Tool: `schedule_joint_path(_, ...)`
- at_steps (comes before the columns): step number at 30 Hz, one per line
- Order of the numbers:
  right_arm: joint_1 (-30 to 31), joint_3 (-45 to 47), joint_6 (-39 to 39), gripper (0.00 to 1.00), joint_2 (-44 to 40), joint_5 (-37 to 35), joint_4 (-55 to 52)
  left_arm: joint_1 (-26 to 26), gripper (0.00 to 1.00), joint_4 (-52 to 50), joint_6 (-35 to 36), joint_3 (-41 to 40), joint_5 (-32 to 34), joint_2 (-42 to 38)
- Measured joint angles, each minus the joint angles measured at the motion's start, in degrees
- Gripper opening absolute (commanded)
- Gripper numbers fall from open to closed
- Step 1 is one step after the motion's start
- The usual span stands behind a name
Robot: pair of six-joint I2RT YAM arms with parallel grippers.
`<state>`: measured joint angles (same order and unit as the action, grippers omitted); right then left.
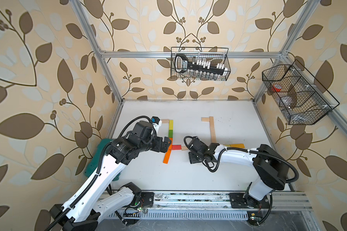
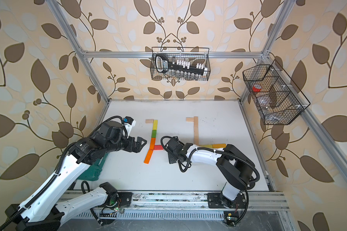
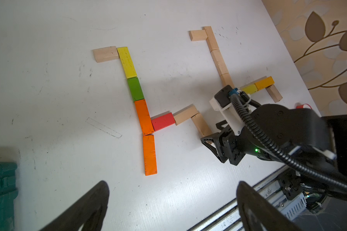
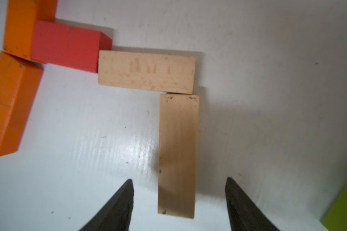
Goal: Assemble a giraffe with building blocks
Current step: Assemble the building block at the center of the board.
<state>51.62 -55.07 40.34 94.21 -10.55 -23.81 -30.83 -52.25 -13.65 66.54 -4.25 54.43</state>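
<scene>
Right fingers [image 4: 120, 206] stand apart astride a pale plank [image 4: 177, 156], gripping nothing; red plank [image 1: 176, 147] at ten o'clock. Left fingers [image 3: 96, 194] gape empty.

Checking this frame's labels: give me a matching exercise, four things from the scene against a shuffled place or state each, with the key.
1. red block
2. green block
3. right gripper
4. left gripper

A. open, nothing between its jaws
B. between yellow block and orange block
C. open, jaws either side of a pale plank, clear of it
D. between orange block and a pale block

Pairs: 1-D, 2-B, 3-C, 4-A
</scene>
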Motion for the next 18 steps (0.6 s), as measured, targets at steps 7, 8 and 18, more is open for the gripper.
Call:
schedule_joint_path(7,-0.22,-5.73,-3.08,0.83,-13.46,-5.62,-4.17,0.0,0.99,-1.57,0.0,2.08,1.29,-0.2)
schedule_joint_path(8,-0.39,-6.19,-3.89,0.83,-15.82,-6.75,-4.31,0.0,0.99,-1.68,0.0,2.49,1.7,-0.37)
schedule_joint_path(18,-10.43,-2.86,-14.19,0.86,-38.53,-14.16,-0.87,0.0,0.99,-1.07,-0.22,5.27,11.56,-5.22)
